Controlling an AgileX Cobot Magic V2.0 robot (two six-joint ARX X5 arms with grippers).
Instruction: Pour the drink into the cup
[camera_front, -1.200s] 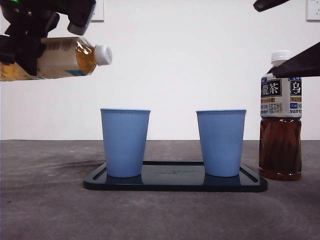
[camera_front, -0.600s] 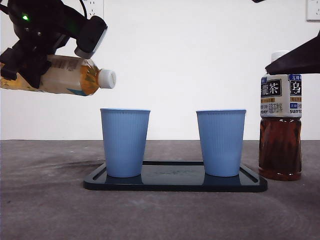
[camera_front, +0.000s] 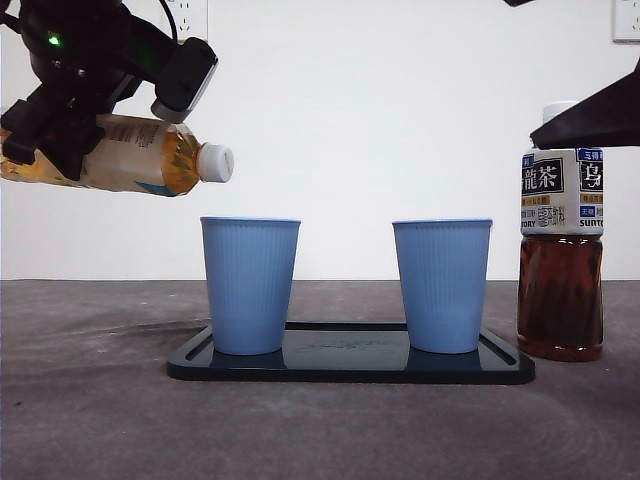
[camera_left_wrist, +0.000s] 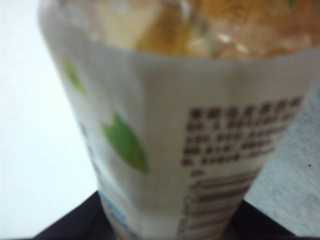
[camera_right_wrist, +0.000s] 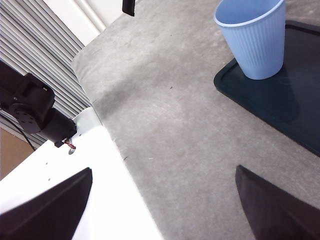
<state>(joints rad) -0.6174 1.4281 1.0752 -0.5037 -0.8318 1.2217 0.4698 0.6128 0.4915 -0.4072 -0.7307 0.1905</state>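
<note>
Your left end effector (camera_front: 60, 135) grips a clear plastic bottle of amber tea with a white cap (camera_front: 125, 155), its jaws closed around the labelled body, high above the grey table (camera_front: 90, 410). The bottle lies nearly level, cap tipped slightly down and pointing away from the end effector toward the nearer of two ribbed light-blue plastic cups (camera_front: 250, 285). The cap sits above that cup's near rim and a little short of its mouth, well clear of it, and is still screwed on. Compared with half a second ago, the bottle has crept a touch lower and further toward the cup, with barely any change in tilt; a second ago it hung higher and level.

In the left wrist view the bottle's white label (camera_left_wrist: 200, 150) with green leaf marks and a barcode fills the picture, blurred.

Both cups stand upright on a glossy black rectangular tray (camera_front: 350, 365), the second cup (camera_front: 442, 285) farther from the end effector. Beyond it a tall bottle of dark tea with a white cap (camera_front: 560, 240) stands on the table, unmoved.

Your right end effector (camera_right_wrist: 165, 200) hovers with jaws spread wide and empty over the bare table beside the tray, one blue cup (camera_right_wrist: 255, 37) in its view.
</note>
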